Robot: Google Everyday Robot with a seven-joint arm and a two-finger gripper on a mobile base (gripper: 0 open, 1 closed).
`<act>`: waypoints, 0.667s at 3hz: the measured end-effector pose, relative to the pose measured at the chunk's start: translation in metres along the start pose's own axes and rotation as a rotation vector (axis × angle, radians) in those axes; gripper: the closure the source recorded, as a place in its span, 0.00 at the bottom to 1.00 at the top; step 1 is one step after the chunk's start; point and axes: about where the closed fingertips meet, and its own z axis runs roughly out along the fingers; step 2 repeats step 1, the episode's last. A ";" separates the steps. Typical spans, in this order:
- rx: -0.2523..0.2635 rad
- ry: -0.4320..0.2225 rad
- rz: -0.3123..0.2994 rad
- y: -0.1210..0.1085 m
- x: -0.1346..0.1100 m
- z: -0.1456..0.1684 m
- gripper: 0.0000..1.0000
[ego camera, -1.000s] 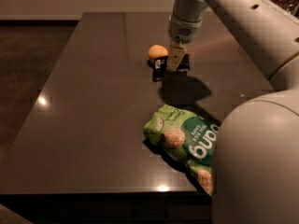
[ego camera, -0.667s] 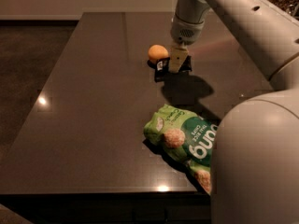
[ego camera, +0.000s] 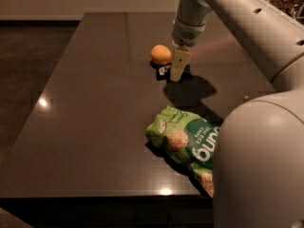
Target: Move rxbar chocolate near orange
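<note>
Lying just beside the orange (ego camera: pixel 161 54), the rxbar chocolate (ego camera: pixel 163 71) is overlapped on its right by the gripper (ego camera: pixel 176 74), whose hold cannot be told.

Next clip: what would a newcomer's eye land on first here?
The bright green chip bag near the front edge of the dark table stands out most, beside the robot's big white body at lower right. Farther back, the gripper hangs right beside the small orange, with the black rxbar chocolate at its tip, just in front of the fruit.
</note>
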 end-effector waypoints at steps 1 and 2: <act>0.001 0.000 0.000 0.000 0.000 0.000 0.00; 0.001 0.000 0.000 0.000 0.000 0.000 0.00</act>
